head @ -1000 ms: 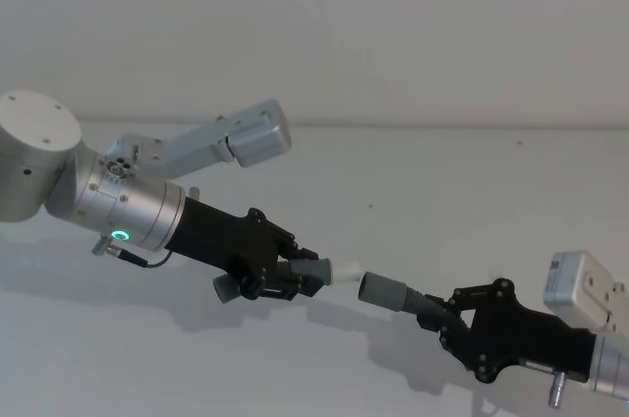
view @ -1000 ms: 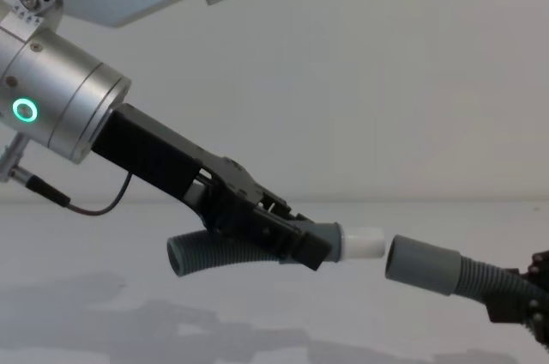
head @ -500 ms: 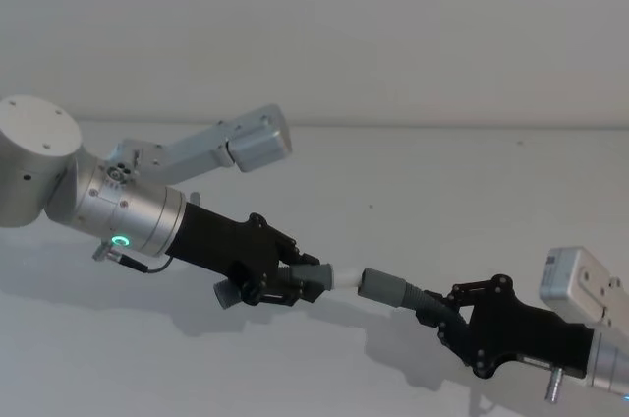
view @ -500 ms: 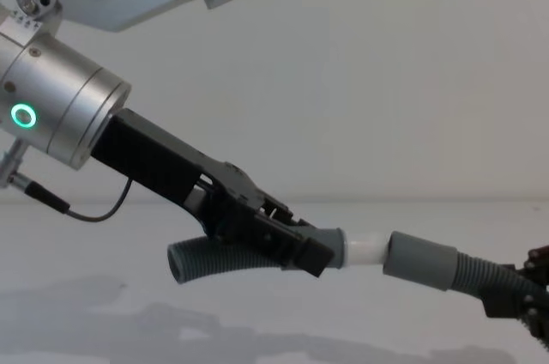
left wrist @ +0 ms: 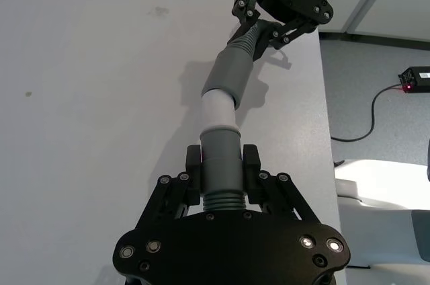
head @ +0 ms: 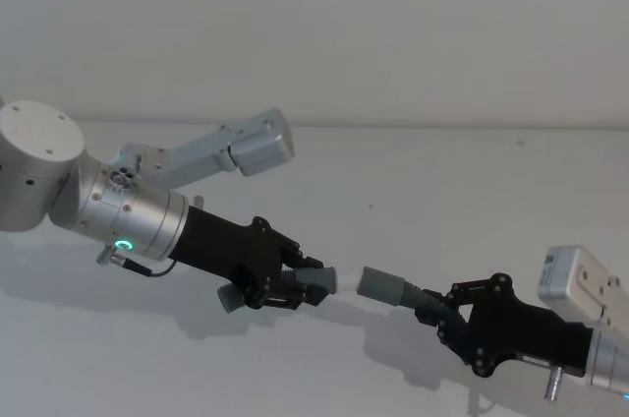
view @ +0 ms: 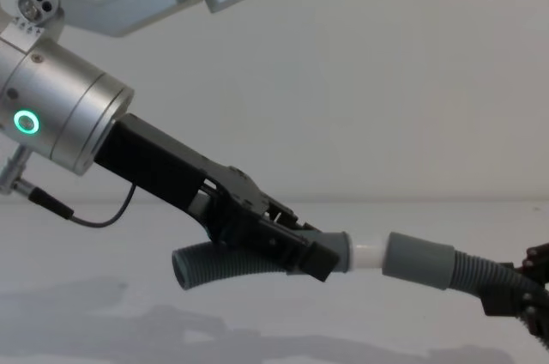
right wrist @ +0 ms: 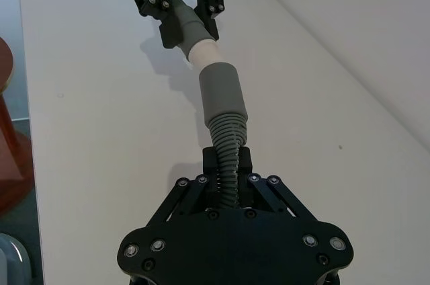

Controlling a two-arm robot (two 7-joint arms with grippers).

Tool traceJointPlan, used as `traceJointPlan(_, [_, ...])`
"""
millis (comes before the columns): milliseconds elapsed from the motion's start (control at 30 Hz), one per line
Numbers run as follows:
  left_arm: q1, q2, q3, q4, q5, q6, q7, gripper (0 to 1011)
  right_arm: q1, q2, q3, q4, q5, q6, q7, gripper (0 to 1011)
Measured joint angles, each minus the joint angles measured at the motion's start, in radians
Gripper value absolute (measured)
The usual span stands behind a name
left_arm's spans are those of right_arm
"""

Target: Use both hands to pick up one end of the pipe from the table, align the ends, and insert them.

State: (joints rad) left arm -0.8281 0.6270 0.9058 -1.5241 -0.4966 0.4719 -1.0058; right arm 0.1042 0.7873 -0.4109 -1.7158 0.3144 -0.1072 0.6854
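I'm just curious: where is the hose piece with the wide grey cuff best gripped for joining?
Probably on its ribbed middle, from behind, as the right gripper does. That leaves the socket cuff free and pointing at the white plug tip.

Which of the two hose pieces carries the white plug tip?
The hose piece in the left gripper: its end is the narrow white tip. The one in the right gripper ends in a wide grey cuff.
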Motion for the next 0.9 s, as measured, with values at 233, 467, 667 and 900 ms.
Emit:
traceJointPlan(233, [-0.006, -0.008, 0.009, 0.013, -0.003, -0.014, -0.003, 345, 0.0, 0.002, -0.001, -0.002, -0.001, -0.005, 0.002, 137])
traceJointPlan(467, [-0.015, -0.014, 0.017, 0.025, -0.008, -0.023, -0.01, 345, 0.0, 0.004, -0.002, -0.004, -0.001, -0.008, 0.006, 136])
traceJointPlan(667, [-0.019, -0.017, 0.022, 0.031, -0.01, -0.026, -0.012, 346, 0.002, 0.005, -0.003, -0.005, -0.001, -0.008, 0.008, 136])
traceJointPlan(900, [-0.022, -0.018, 0.025, 0.035, -0.012, -0.029, -0.013, 345, 0.003, 0.006, -0.004, -0.006, 0.0, -0.006, 0.009, 137])
